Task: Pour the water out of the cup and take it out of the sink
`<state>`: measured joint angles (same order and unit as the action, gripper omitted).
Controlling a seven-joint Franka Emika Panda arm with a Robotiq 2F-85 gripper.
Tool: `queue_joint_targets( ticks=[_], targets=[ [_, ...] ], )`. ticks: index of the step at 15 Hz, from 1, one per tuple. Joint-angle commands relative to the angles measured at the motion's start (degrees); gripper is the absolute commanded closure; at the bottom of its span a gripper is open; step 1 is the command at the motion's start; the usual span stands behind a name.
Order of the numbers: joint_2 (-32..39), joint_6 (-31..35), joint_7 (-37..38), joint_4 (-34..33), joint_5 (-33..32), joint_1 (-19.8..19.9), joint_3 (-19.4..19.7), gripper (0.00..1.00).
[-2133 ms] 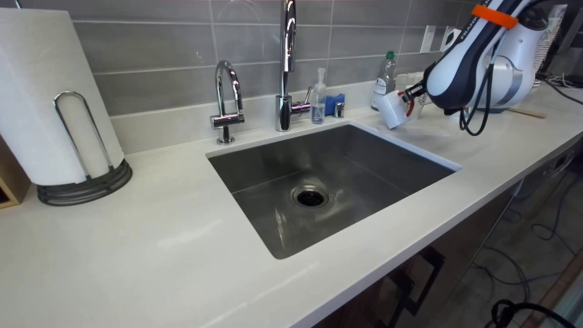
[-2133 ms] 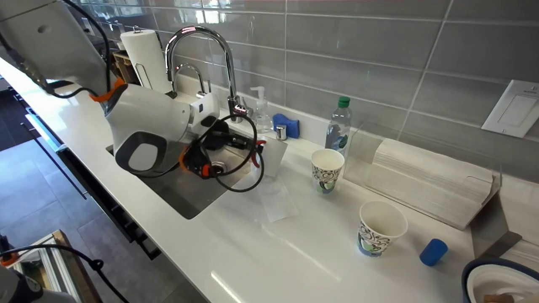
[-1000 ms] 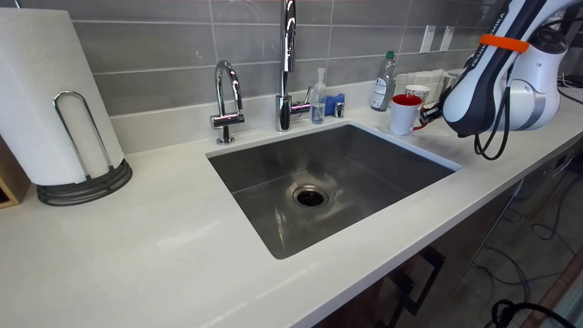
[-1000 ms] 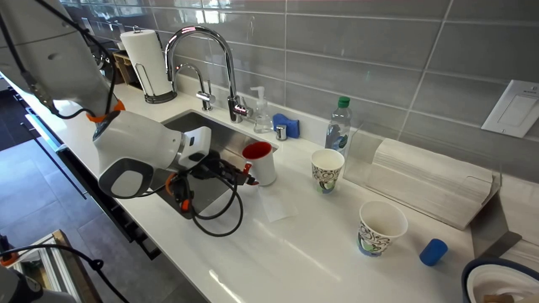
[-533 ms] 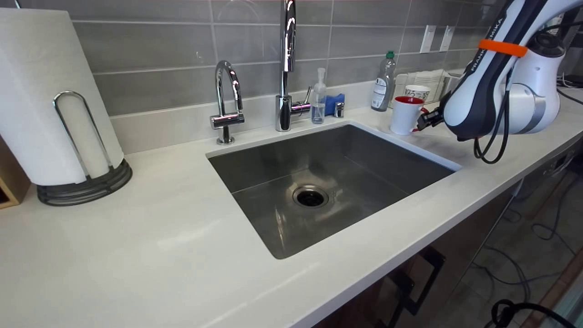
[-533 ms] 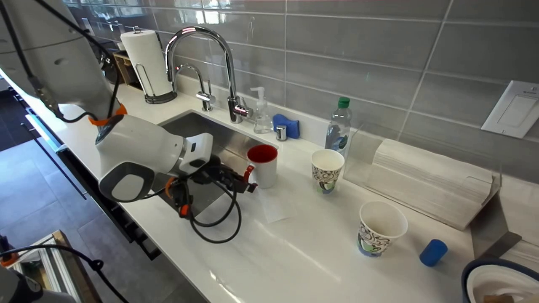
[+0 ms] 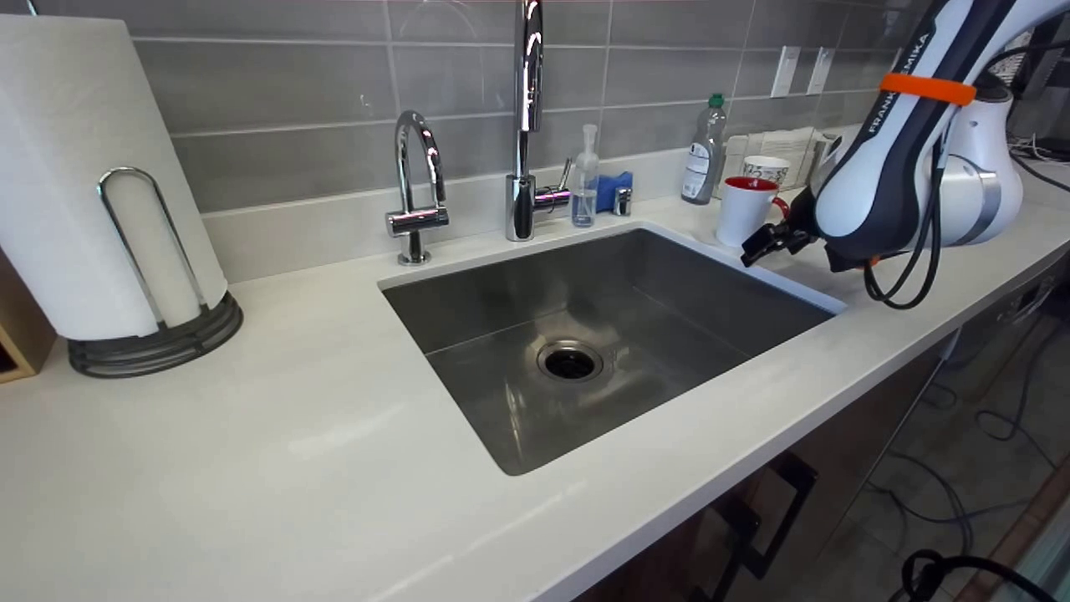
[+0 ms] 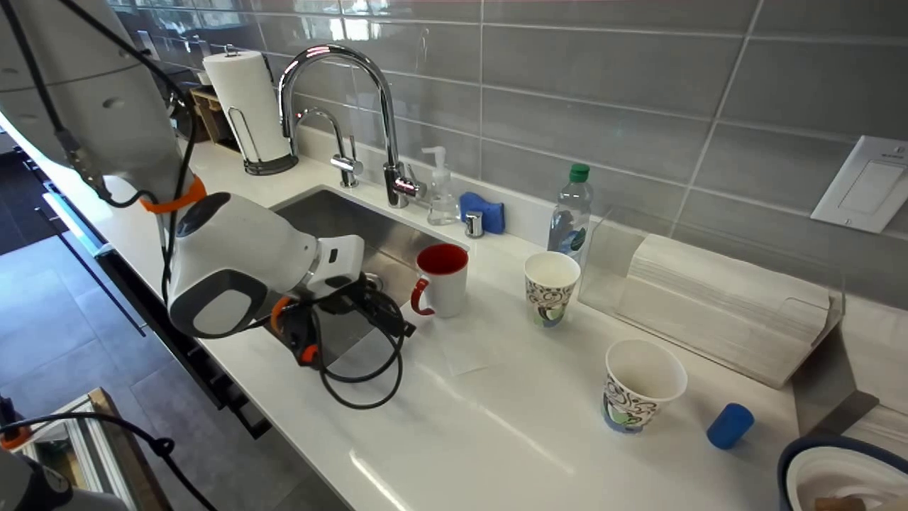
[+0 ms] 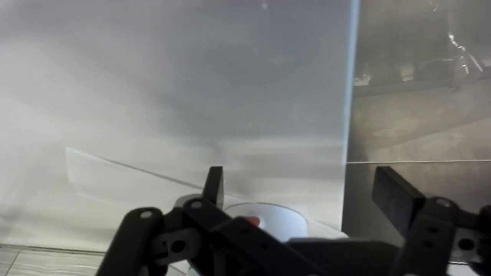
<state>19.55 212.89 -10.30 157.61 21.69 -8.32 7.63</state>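
One white cylindrical, red-lined, red-handled mug stands upright on glossy white countertop, just beside rectangular stainless-steel sink, outside it | black two-fingered gripper: jaws wide apart in wrist view, near mug, clear of it | two patterned white paper cups upright, one near clear green-capped bottle

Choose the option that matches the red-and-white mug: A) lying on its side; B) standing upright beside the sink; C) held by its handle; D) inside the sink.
B: the mug stands mouth up beside the sink, with the open gripper apart from its red handle.
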Motion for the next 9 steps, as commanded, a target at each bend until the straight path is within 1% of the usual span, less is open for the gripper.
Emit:
queue_joint_targets(
  ticks=[1, 2, 3, 4, 5, 6, 7, 8, 9],
  targets=[
    [-6.03, -10.42, 0.95, -0.21, -2.47, 0.59, -0.45, 0.00],
    [-8.58, -13.59, -1.83, -0.49, -0.11, 1.18, -1.14, 0.00],
    [-14.31, -15.42, -2.17, 3.80, -1.45, 0.40, 0.41, 0.00],
    [-16.52, -19.88, -4.47, 2.49, -0.22, -0.38, 1.65, 0.00],
    [-16.94, -24.62, -5.89, -0.29, -0.12, 0.88, 0.58, 0.00],
    [-18.55, -28.50, -5.17, -0.32, -2.12, 2.54, -1.21, 0.00],
    [-21.73, -33.10, -4.95, 0.87, -3.21, 2.72, -2.07, 0.00],
    [-24.74, -37.44, -0.84, 2.24, -9.19, 4.41, -2.07, 0.00],
    [-25.25, -42.44, -1.08, 0.92, -10.85, 5.50, -2.03, 0.00]
  ],
)
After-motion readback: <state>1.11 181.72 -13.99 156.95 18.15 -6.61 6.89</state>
